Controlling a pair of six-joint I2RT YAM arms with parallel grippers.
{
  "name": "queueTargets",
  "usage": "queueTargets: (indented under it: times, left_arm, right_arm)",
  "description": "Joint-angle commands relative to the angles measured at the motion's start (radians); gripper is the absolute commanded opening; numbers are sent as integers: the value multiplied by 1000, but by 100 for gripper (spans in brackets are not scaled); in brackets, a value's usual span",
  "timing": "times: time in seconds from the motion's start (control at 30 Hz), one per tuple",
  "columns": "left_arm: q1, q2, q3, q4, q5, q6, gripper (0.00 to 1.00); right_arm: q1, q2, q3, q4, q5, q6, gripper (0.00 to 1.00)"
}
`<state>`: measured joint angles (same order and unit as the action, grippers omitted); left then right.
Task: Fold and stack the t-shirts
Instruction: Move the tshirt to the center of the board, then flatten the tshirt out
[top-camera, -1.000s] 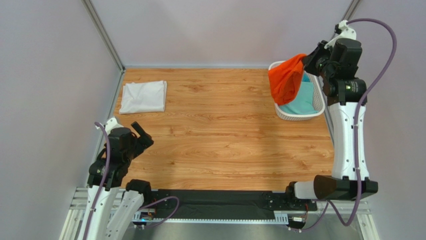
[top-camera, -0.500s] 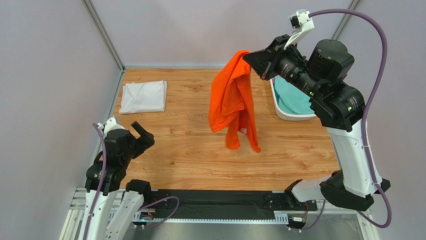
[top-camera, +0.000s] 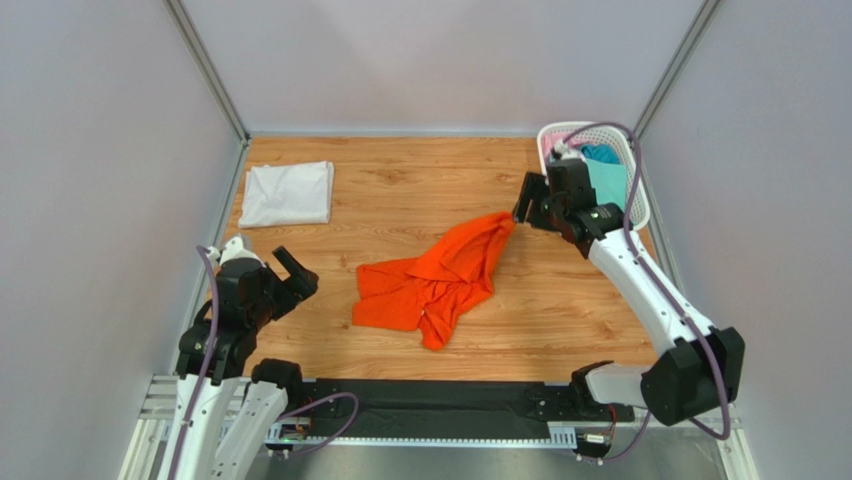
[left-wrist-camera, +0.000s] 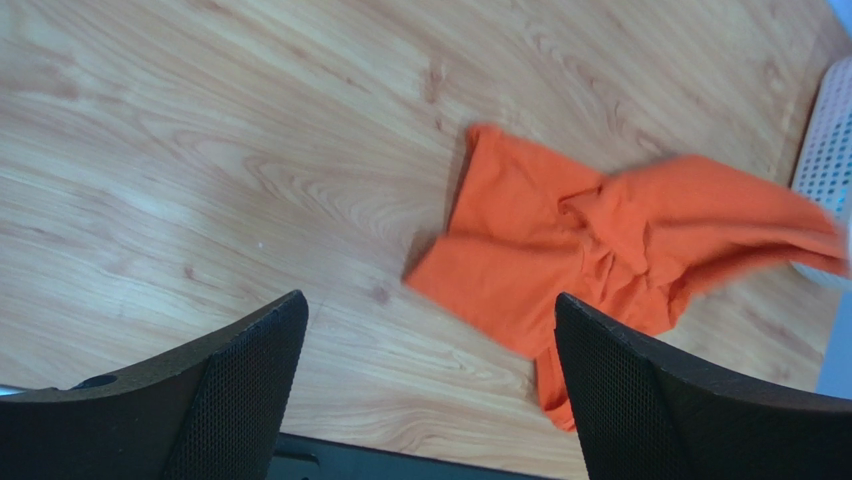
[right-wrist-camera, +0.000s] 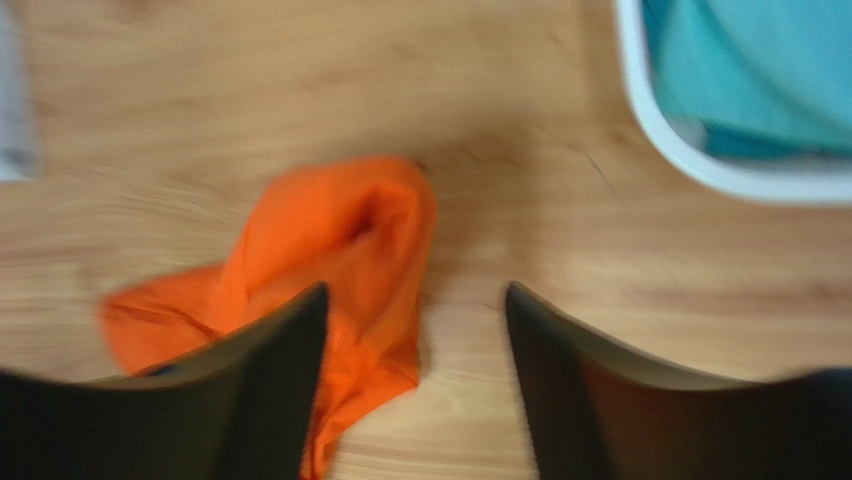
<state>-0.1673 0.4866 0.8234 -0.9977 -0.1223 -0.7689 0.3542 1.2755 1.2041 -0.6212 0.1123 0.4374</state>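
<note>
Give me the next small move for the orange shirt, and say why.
Probably bring the left claw over to the shirt's near-left edge to start spreading it. The shirt lies crumpled and twisted in the middle of the table, not flat enough to fold. The right claw hovers open by its far end, holding nothing, and the left claw sits open at the left side.

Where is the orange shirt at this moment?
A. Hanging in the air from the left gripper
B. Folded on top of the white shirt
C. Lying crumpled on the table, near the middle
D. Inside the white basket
C: the orange shirt lies crumpled on the bare wood of the table, apart from the folded white shirt and outside the basket.
</note>
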Motion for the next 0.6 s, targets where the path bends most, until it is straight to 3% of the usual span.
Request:
queueTargets:
  times: [0.0,0.03,0.23,0.4,0.57]
  left_arm:
    - [6,65,-79,65,154,-24,100]
    - [6,82,-101,83,194,-23,100]
    - [-21,217,-263,244,407,-55,100]
    - [-109,328,-322,347,368,-98,100]
    - [-109,455,-304,432,274,-84,96]
  right_arm:
    - [-103,-7,-155,37,-13,46,95]
    - [-104,-5,-159,16,10,35,100]
    - [-74,-39,-170,26,-46,-22,100]
    - [46,-53,-192,81,-74,-87,100]
    - [176,-25,-193,115,-97,-150,100]
